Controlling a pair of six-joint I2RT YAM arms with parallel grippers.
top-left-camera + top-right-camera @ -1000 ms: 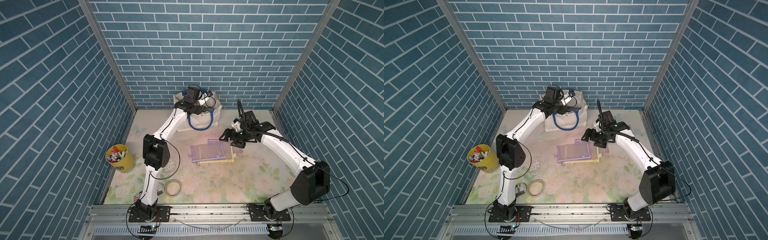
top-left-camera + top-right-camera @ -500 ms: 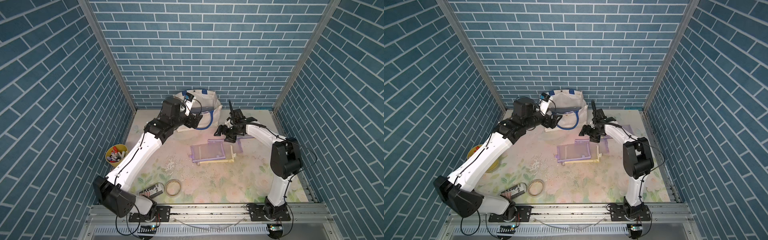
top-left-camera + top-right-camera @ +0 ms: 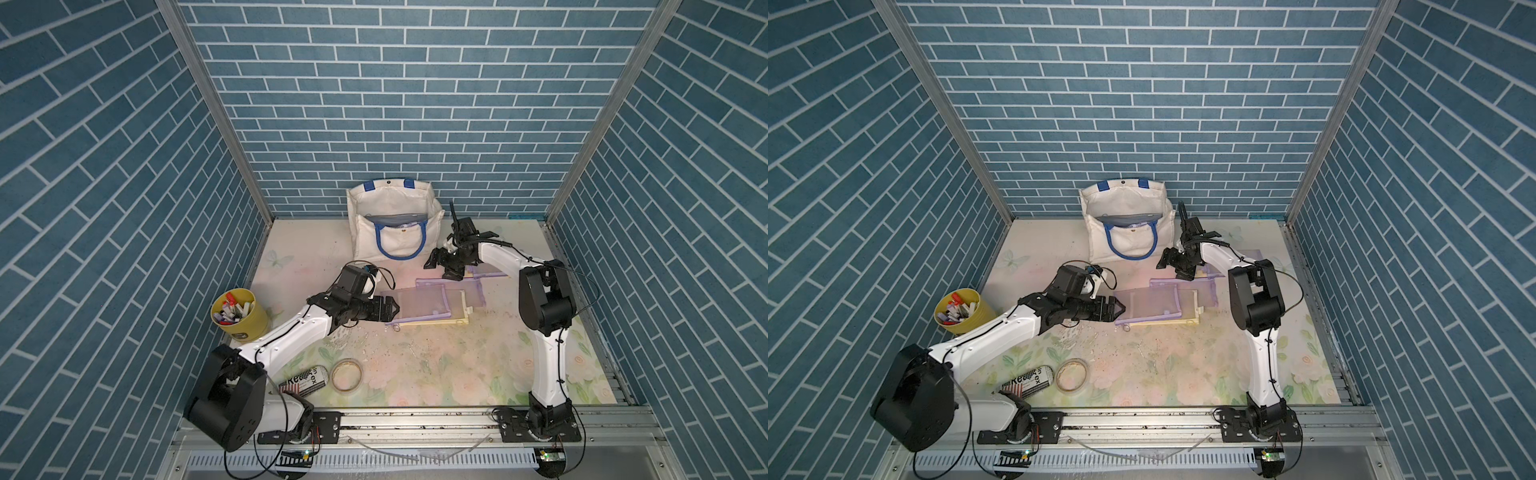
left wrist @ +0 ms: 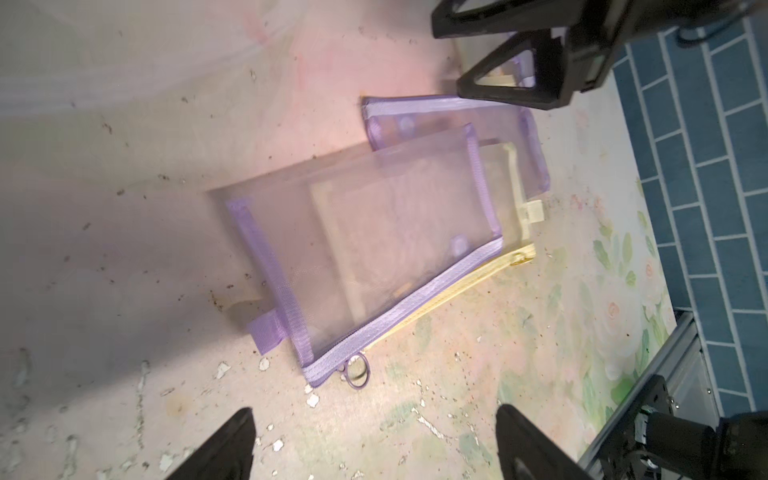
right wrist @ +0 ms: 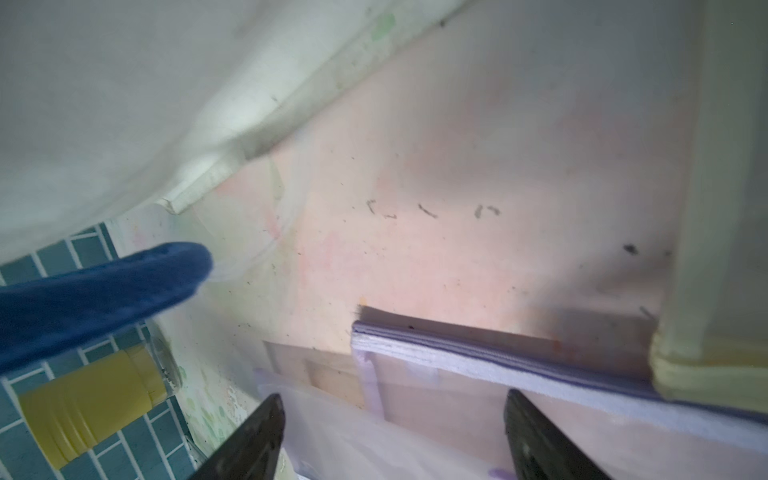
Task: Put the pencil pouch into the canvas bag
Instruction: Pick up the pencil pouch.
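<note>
Released left hand [image 3: 392, 308] is swinging from canvas bag [image 3: 392, 201] to nine o'clock of pencil pouch [image 3: 419, 305] for pickup; right hand [image 3: 441, 268] is hovering released.

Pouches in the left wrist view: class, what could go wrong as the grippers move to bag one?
The purple pouch overlaps a yellow pouch, so the open left gripper may pinch both.
The open right gripper hovers by those pouches too; the two grippers might collide.
The handle of the bag droops over its front and could snag a pouch.
</note>
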